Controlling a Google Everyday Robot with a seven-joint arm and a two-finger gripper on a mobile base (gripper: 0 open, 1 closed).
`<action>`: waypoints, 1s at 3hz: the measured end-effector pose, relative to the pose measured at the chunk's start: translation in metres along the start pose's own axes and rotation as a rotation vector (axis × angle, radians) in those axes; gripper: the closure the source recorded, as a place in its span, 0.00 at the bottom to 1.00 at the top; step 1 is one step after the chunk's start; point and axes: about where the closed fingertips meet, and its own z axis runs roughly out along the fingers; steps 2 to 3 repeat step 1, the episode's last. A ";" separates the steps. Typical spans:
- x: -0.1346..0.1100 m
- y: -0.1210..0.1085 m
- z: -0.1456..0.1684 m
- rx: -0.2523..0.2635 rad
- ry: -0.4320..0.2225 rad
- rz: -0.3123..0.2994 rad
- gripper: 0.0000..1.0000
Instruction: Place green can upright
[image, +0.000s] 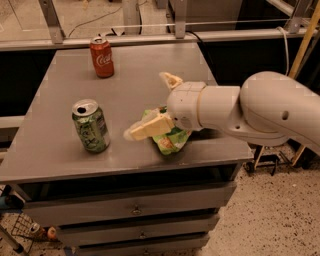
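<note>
The green can (90, 125) stands upright on the grey table (60, 75) at its front left, silver top with pull tab facing up. My gripper (150, 102) hangs above the table's middle, to the right of the can and well apart from it. Its two cream fingers are spread wide, one (147, 126) pointing toward the can and the other (170, 80) pointing away. It holds nothing.
A red cola can (102, 56) stands upright at the table's back left. A flat green snack bag (170, 137) lies near the front edge, partly under my wrist. Drawers sit below the table top. A metal rail runs behind the table.
</note>
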 end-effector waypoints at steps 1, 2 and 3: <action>0.009 -0.037 -0.054 0.132 0.068 -0.005 0.00; 0.009 -0.037 -0.054 0.132 0.068 -0.005 0.00; 0.009 -0.037 -0.054 0.132 0.068 -0.005 0.00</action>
